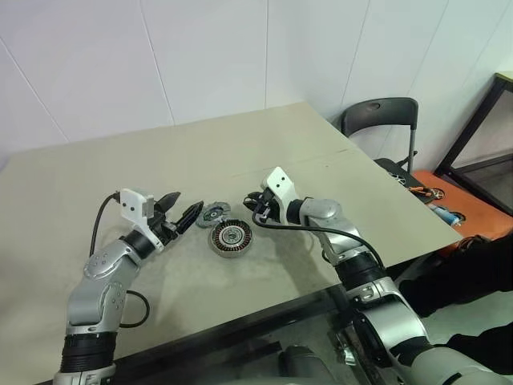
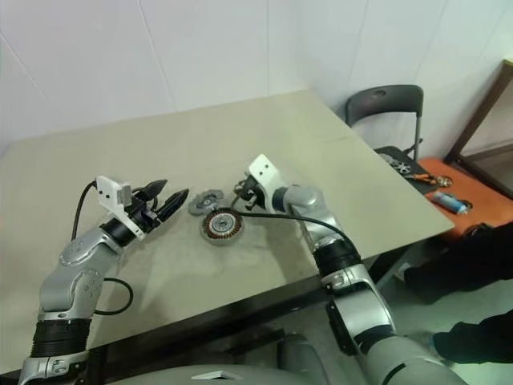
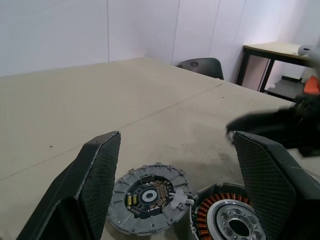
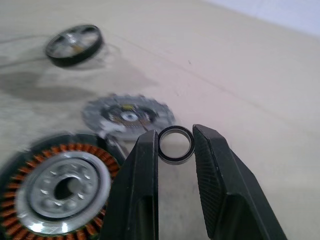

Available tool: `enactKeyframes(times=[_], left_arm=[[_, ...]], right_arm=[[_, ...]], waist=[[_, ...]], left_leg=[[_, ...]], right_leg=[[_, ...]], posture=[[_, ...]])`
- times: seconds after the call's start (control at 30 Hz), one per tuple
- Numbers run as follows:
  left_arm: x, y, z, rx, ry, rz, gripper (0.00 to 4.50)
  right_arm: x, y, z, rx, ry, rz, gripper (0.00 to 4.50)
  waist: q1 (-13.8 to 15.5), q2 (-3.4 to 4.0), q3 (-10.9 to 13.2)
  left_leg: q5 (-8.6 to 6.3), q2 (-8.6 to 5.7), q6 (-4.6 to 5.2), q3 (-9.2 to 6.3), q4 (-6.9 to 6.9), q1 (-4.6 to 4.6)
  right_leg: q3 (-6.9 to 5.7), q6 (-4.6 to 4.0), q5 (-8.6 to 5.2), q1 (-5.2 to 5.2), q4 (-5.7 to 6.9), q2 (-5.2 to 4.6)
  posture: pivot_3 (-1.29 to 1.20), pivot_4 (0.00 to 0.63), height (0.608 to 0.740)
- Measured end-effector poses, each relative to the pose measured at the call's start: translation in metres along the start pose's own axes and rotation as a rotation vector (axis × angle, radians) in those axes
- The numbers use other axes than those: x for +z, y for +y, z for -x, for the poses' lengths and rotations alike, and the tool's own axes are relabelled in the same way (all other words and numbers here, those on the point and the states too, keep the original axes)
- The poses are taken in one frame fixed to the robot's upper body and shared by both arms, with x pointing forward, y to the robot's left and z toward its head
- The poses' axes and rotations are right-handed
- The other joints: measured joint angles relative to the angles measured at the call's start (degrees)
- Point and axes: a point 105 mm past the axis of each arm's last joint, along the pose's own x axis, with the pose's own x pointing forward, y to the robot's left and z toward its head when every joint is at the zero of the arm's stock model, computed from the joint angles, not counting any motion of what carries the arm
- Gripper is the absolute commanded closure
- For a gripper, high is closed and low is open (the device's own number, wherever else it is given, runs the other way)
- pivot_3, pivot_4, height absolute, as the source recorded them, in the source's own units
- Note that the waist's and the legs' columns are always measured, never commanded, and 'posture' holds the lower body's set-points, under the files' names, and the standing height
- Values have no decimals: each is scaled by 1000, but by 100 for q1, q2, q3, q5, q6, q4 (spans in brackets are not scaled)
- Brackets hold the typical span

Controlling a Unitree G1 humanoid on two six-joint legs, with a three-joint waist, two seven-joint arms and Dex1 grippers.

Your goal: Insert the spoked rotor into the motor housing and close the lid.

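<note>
Right wrist view: right gripper [image 4: 176,134] pinched a black ring [image 4: 176,160]; left gripper [image 1: 189,200] gaped empty (spoked rotor [image 1: 213,212] lay outside motor housing [image 1: 231,237]).

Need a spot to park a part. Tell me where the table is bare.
Bare: the table behind the parts toward the wall, and its right end toward the chair. Crowded: around the motor housing and grey disc, between left gripper and right gripper.

Motor housing [image 1: 231,237] on table [image 1: 96,176], grey disc [image 1: 213,212] just behind-left, touching.
</note>
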Motion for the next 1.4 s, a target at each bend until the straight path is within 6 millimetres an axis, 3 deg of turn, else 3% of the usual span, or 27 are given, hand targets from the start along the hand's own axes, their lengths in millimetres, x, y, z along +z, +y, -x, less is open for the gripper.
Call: enactKeyframes(times=[0.2,0.37,0.5,0.8,1.4], left_arm=[[-4,3,-1,4,13,6,681],[-6,0,-3,-14,18,7,681],[-7,-2,-3,-20,19,8,681],[-8,-3,2,0,24,4,681],[-6,-5,1,-1,18,-4,681]], right_arm=[[6,25,10,191,42,-31,3844],[11,40,-2,299,74,-26,3844],[11,42,-15,326,90,-10,3844],[-23,44,-20,347,195,-46,3844],[-30,45,-20,348,214,11,3844]], waist=[[54,-2,2],[136,-2,3],[141,-2,3],[148,-2,3],[144,-2,3]], left_leg=[[-1,6,-2,3,0,0],[-6,18,-10,5,0,1],[-7,19,-12,6,0,1],[-12,22,-17,7,0,-7],[-14,25,-18,8,0,-5]], right_leg=[[0,0,0,0,-4,4],[-1,-2,1,-1,-4,15],[-1,-4,2,-2,-6,17],[0,-5,1,-10,-11,20],[0,-5,1,-9,-9,24]], posture=[[0,0,740],[0,0,740],[0,0,740],[0,0,740],[0,0,740]])
